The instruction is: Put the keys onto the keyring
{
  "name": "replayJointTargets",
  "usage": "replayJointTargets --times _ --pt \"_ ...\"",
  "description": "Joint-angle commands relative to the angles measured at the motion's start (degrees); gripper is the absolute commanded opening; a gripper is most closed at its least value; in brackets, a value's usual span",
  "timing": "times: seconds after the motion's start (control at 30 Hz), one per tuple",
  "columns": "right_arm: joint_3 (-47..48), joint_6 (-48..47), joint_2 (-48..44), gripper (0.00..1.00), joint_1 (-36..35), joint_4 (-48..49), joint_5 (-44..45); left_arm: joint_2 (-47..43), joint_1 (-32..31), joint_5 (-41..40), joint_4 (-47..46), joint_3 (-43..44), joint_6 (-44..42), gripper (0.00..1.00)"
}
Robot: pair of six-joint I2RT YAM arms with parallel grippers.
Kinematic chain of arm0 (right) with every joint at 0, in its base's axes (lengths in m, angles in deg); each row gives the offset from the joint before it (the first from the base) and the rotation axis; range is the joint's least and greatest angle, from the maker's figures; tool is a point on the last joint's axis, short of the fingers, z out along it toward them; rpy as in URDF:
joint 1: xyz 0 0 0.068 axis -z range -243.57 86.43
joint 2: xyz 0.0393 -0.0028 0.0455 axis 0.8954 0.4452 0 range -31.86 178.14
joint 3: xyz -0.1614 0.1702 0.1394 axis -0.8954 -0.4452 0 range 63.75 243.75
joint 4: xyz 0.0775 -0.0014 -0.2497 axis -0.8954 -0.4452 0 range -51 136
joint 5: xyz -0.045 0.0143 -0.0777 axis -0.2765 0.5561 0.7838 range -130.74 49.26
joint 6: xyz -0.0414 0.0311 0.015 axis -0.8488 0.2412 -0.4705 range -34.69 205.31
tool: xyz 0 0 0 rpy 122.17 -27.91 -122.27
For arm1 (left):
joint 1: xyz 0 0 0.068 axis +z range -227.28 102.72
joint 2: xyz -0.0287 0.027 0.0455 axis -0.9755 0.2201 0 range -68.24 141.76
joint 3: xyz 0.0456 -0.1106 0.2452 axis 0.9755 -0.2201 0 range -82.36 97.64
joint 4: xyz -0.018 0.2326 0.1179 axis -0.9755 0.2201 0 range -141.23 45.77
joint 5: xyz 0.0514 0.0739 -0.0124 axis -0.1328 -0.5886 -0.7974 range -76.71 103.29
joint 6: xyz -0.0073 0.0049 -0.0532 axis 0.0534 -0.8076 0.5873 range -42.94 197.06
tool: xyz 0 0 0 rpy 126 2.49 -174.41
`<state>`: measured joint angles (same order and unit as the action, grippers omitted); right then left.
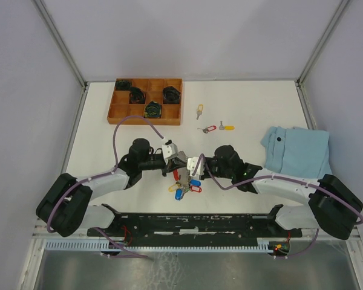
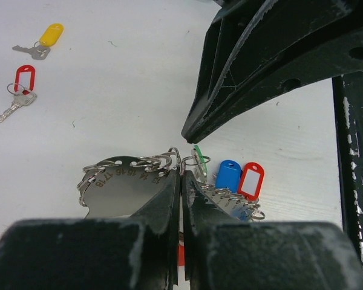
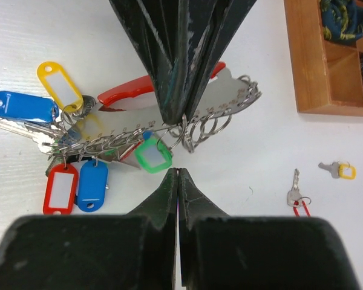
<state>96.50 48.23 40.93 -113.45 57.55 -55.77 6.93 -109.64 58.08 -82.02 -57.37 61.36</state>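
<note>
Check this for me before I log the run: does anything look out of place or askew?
A rumpled blue cloth lies at the table's right edge, an odd extra here. Three loose keys lie mid-table; nothing looks spilled or damaged.

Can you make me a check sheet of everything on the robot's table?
Surface: white table, no spills seen.
Job's things: keyring between the grippers; loose keys further back, one yellow-tagged, one red-tagged, another yellow-tagged.
Clutter: wooden tray holding dark coiled items; blue cloth.
Grippers: left gripper shut on the keyring's rings; right gripper shut, nothing seen held.
Cables: purple cables loop off both arms.
Surroundings: grey walls.
</note>
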Motion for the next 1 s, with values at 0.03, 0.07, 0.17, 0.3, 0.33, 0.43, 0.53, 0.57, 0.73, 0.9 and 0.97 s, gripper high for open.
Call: replayJointTargets --times 0.03,0.07,0.17,0.3,0.33,0.43,0.53,0.57,0.73,0.9,0.97 --pt "-1.60 3.40 1.78 0.01 -0.08 6.43 0.53 -2.47 0.28 -1.11 -5.64 -0.35 3.62 0.03" --pt "-1.55 3.75 2.37 0.01 -0.24 7.07 0.01 -2.61 0.27 -1.04 -6.78 -0.67 4.38 0.03" --pt "-1.64 4.65 3.64 0.00 -0.68 9.51 -0.56 -2.67 0.28 -1.74 -9.41 -1.40 6.67 0.03" --pt "-3.39 6.72 2.60 0.04 -0.74 14.27 0.82 -2.57 0.24 -2.99 -8.97 -1.51 6.63 0.03" --pt "-3.73 6.70 1.65 0.08 -0.68 14.45 1.80 -2.66 0.26 -3.43 -8.60 -1.49 6.28 0.03" --pt "-4.61 5.69 -1.30 0.17 -0.69 13.13 4.27 -2.97 0.27 -4.73 -7.86 -1.34 6.04 0.03" --pt "-5.05 5.76 -4.00 0.22 -0.69 11.38 4.63 -3.02 0.26 -6.37 -6.95 -0.96 6.45 0.03" --pt "-5.19 6.05 -4.76 0.24 -0.73 11.26 4.26 -3.02 0.28 -6.78 -6.59 -0.85 6.56 0.03" --pt "-4.53 7.77 -5.02 0.30 -0.69 13.64 -0.06 -3.24 0.28 -8.19 -6.05 -0.63 7.12 0.03" --pt "-2.86 9.15 -0.74 0.34 -0.71 18.14 -2.34 -3.37 0.28 -8.49 -5.80 -0.65 7.25 0.03" --pt "-2.65 9.84 1.02 0.35 -0.74 20.46 -2.45 -3.46 0.23 -8.50 -5.82 -0.57 7.28 0.03"
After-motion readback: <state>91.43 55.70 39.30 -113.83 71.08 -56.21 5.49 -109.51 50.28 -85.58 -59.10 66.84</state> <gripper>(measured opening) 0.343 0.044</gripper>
